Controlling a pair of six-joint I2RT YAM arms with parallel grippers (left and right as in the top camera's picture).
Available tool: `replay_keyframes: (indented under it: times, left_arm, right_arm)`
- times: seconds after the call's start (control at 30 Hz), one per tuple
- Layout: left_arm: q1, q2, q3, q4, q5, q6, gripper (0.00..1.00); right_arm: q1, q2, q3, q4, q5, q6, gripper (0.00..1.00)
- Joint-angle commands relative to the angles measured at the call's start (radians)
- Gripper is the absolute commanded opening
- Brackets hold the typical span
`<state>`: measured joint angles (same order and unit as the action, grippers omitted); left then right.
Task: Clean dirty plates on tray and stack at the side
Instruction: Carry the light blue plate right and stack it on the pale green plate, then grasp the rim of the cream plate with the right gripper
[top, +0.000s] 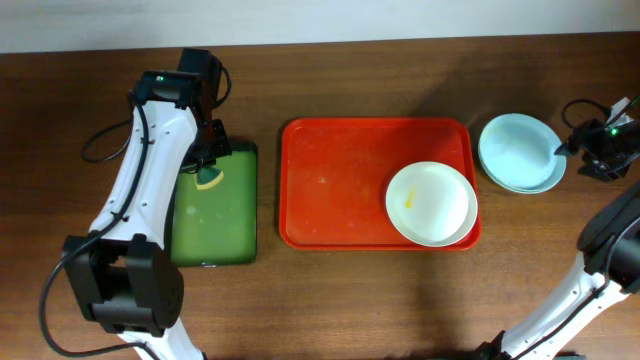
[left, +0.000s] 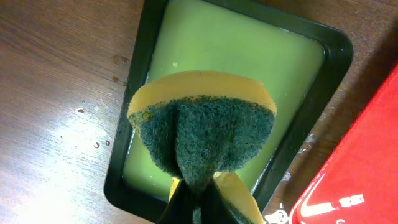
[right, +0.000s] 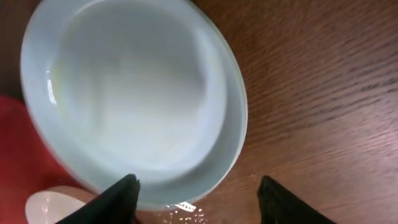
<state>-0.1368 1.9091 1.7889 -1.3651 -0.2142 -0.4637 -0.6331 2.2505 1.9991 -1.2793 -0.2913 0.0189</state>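
A white plate (top: 431, 203) with a small yellow smear sits at the right end of the red tray (top: 340, 180). Two pale mint-blue plates (top: 520, 152) are stacked on the table right of the tray; the stack fills about the left half of the right wrist view (right: 130, 93). My left gripper (top: 209, 172) is shut on a yellow and green sponge (left: 202, 127) and holds it over the green tray (top: 215, 215). My right gripper (top: 585, 150) is open and empty, just right of the stack, with its fingers (right: 196, 199) by the stack's near rim.
The green black-rimmed tray (left: 311, 99) holds greenish liquid. Water drops lie on the wooden table beside it. A corner of the red tray shows in the left wrist view (left: 367, 168). Cables lie at the far left and far right.
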Motion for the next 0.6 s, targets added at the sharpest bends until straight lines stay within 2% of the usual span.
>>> replay_keyframes:
  times: [0.0, 0.07, 0.13, 0.2, 0.3, 0.33, 0.43, 0.57]
  left_arm:
    - [0.002, 0.005, -0.006, 0.000, -0.011, 0.012, 0.00]
    - [0.002, 0.005, -0.006, 0.003, -0.011, 0.012, 0.00]
    - [0.001, 0.005, -0.006, 0.010, -0.011, 0.013, 0.00]
    - [0.001, 0.005, -0.006, 0.011, -0.011, 0.012, 0.00]
    - [0.001, 0.005, -0.006, 0.011, -0.011, 0.013, 0.00]
    - [0.001, 0.005, -0.006, 0.011, -0.011, 0.013, 0.00]
    - [0.001, 0.005, -0.006, 0.010, -0.011, 0.013, 0.00]
    - [0.001, 0.005, -0.008, 0.010, -0.011, 0.013, 0.00]
  right_arm:
    - [0.035, -0.058, -0.002, -0.029, -0.047, 0.024, 0.64]
    - [0.104, -0.087, -0.002, -0.054, -0.055, -0.007, 0.65]
    - [0.242, -0.086, -0.007, -0.111, -0.057, -0.162, 0.64]
    - [0.390, -0.086, -0.025, -0.125, -0.042, -0.253, 0.64]
    - [0.578, -0.084, -0.039, -0.110, 0.229, -0.254, 0.65]
    - [0.623, -0.084, -0.064, -0.086, 0.290, -0.254, 0.68]
    - [0.679, -0.084, -0.161, 0.005, 0.331, -0.254, 0.72]
    - [0.652, -0.084, -0.238, 0.038, 0.334, -0.254, 0.72]
